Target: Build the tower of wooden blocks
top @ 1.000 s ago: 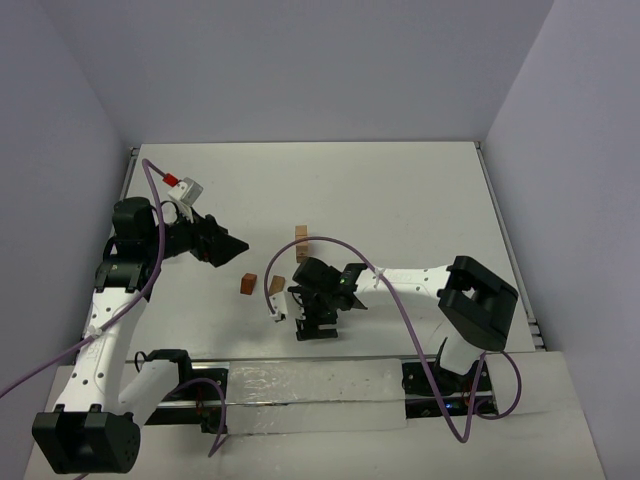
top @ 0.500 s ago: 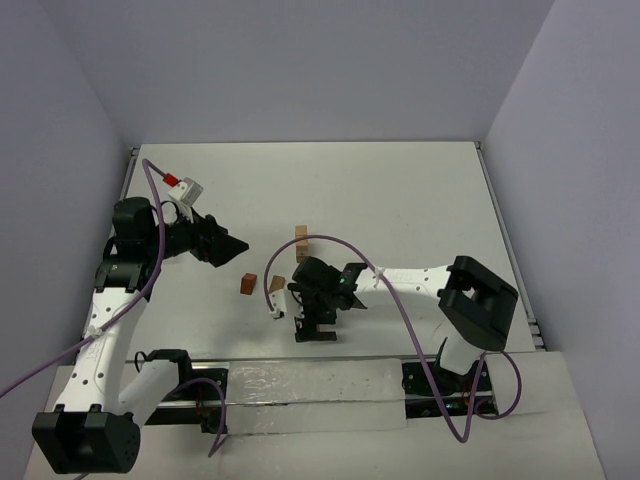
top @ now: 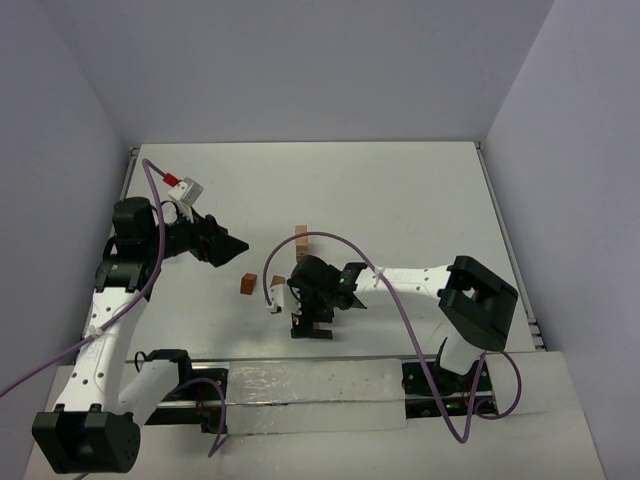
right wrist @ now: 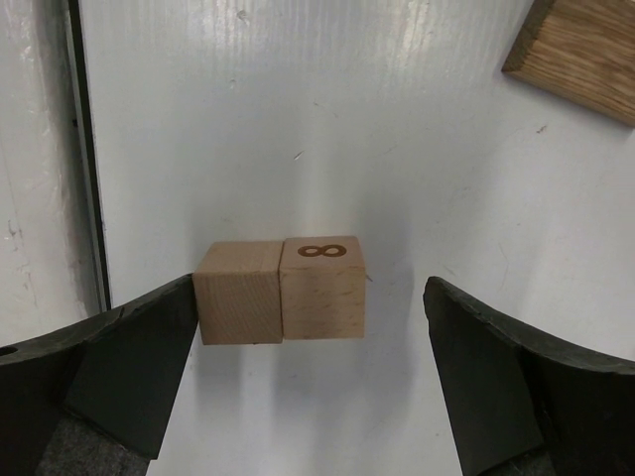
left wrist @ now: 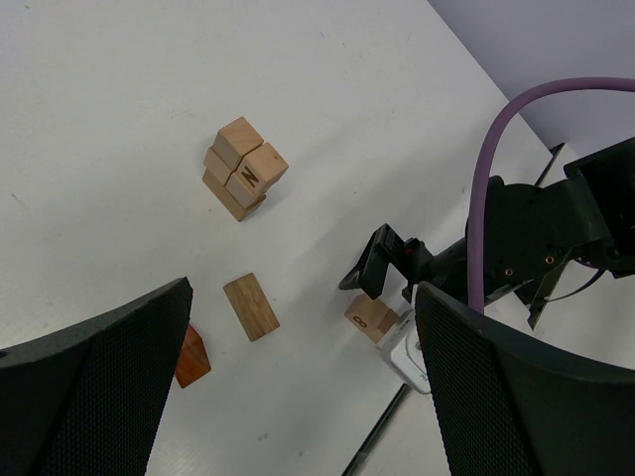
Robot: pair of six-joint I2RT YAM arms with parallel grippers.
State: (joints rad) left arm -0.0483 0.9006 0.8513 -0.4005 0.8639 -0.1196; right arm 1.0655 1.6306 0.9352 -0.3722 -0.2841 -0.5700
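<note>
Right gripper [right wrist: 310,297] has edged toward nine o'clock, jaws wide astride two touching wood blocks [right wrist: 322,288]; left gripper [left wrist: 303,297] gapes idle. Next, likely: close, carry to tower [top: 301,235] at twelve.

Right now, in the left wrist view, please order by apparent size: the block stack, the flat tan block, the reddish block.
1. block stack
2. flat tan block
3. reddish block, partly hidden by a black finger, so its rank is unsure

White table [top: 400,195], pale lavender walls [top: 300,70] rose on three sides, glossy translucent strip [top: 320,395] lay along near edge, dark track [top: 497,220] ran down right side.
</note>
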